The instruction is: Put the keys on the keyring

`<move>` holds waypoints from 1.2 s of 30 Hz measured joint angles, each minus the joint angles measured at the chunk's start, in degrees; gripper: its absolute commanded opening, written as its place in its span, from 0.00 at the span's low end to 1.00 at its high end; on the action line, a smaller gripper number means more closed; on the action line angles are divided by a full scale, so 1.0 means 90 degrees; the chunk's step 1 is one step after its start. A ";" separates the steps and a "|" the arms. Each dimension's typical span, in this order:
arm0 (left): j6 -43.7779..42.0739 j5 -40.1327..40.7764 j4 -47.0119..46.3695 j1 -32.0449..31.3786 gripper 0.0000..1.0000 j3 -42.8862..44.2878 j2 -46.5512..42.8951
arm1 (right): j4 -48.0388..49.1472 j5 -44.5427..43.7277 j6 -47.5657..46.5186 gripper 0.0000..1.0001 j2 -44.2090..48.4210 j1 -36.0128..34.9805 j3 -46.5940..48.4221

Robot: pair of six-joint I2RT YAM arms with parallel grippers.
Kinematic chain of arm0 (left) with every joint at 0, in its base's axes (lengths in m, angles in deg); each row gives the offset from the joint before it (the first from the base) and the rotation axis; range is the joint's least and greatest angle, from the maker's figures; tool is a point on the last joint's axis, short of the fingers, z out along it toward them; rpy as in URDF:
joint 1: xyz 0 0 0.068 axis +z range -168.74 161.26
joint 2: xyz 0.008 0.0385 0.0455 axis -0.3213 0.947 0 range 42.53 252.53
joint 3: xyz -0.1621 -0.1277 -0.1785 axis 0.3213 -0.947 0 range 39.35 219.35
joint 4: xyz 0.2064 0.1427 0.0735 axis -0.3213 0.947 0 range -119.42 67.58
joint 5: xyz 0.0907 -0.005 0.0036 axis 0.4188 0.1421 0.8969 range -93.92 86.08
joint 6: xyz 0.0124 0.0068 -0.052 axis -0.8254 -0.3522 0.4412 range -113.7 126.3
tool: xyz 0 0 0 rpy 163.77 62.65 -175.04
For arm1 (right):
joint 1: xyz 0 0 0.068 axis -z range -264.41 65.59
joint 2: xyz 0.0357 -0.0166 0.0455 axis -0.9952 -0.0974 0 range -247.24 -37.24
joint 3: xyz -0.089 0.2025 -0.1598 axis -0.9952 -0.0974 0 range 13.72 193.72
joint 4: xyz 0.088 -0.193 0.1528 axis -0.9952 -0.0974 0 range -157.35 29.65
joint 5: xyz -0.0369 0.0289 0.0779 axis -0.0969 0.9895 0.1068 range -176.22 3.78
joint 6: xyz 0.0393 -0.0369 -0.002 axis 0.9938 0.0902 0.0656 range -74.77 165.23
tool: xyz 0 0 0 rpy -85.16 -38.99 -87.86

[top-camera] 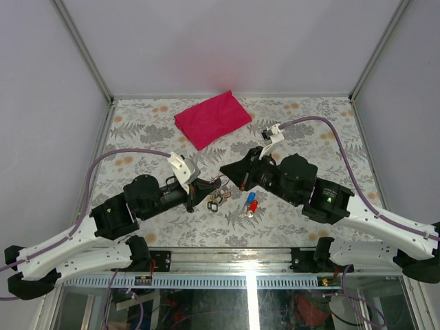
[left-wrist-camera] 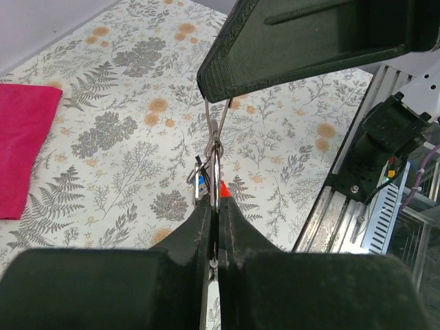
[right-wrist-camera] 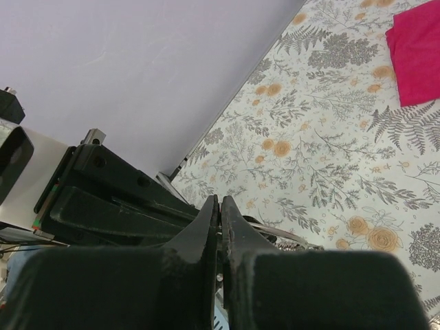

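Left end effector (left-wrist-camera: 214, 203) and right end effector (right-wrist-camera: 218, 201) both pinch the keyring (left-wrist-camera: 214, 141) above the table.
Stiff, slippery wire; I'd take the light keys (top-camera: 251, 202) below it by their plastic heads.

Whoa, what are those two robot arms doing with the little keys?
They are trying to get keys onto a ring. The left gripper is pinched shut on the thin silver keyring, and the right gripper is clamped on the same ring from the other side, so they hold it between them. The red key and the blue key lie on the table below them, not on the ring yet. A pink cloth lies farther back.
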 measured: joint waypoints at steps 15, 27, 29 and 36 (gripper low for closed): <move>0.0039 0.0000 -0.0449 -0.0010 0.00 -0.0141 -0.0017 | -0.0245 0.0656 -0.0488 0.21 -0.0160 0.0005 0.0425; 0.0134 0.0000 -0.0537 -0.0010 0.00 -0.0316 0.0005 | 0.0182 0.1634 -0.0520 0.44 -0.0568 0.0007 0.0750; 0.0160 0.0000 -0.0551 -0.0010 0.00 -0.0355 -0.0041 | 0.0160 0.1591 -0.0580 0.44 -0.0546 0.0007 0.0750; 0.0374 -0.0056 -0.0857 -0.0010 0.00 -0.0583 -0.0389 | 0.0051 0.1115 -0.1239 0.48 0.0180 0.0007 0.0500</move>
